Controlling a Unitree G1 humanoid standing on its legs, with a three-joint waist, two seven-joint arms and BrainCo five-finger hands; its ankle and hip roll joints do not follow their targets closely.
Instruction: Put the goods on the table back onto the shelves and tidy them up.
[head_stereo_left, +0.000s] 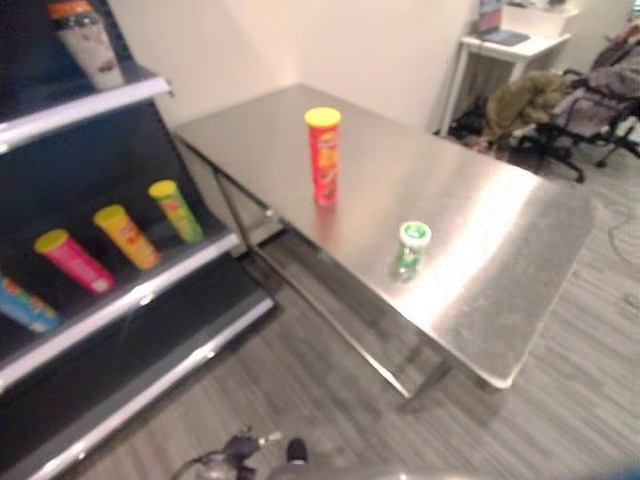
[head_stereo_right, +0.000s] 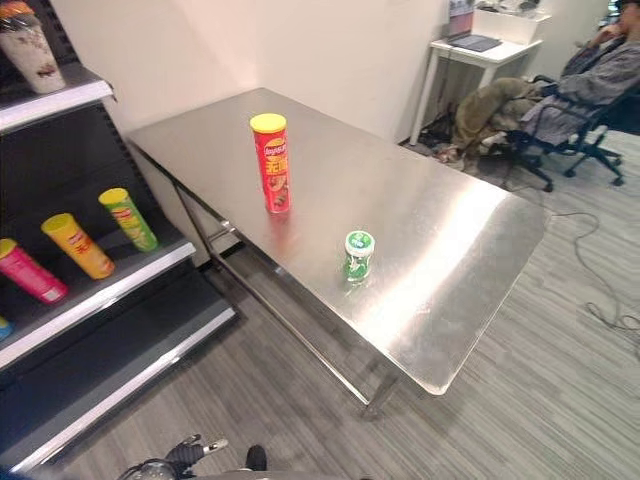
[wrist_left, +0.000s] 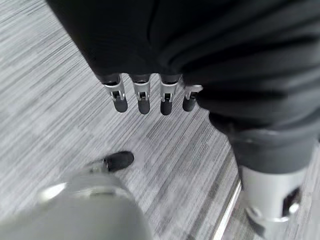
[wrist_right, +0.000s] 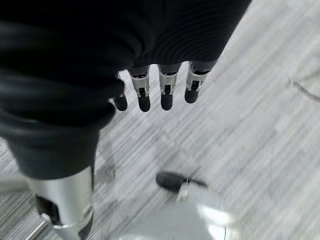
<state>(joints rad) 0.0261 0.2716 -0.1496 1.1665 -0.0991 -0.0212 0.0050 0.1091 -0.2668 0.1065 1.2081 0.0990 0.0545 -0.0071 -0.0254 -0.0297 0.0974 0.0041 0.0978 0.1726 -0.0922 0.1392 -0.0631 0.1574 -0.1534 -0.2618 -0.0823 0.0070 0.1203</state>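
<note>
Nothing carried yet: left hand (wrist_left: 142, 95) hung over the grey floor (wrist_left: 45, 100), fingers straight and empty; right hand (wrist_right: 160, 92) likewise, relaxed and bare. Left to shelve on the steel table (head_stereo_right: 450, 250): tall red chip can (head_stereo_right: 272, 162), yellow-lidded, upright at centre; squat green tub (head_stereo_right: 358, 254), white-lidded, nearer and to the right. Lay slanted on the shelf (head_stereo_right: 110, 290) at left: green, orange and pink cans.

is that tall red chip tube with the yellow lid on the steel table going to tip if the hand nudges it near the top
Probably. The tall red cylindrical chip tube with the yellow lid stands upright on a narrow base, so a high push would likely topple it. Once down, its round body would likely roll on the smooth, shiny steel table. It looks rigid, so a grip around the middle should hold.
</note>
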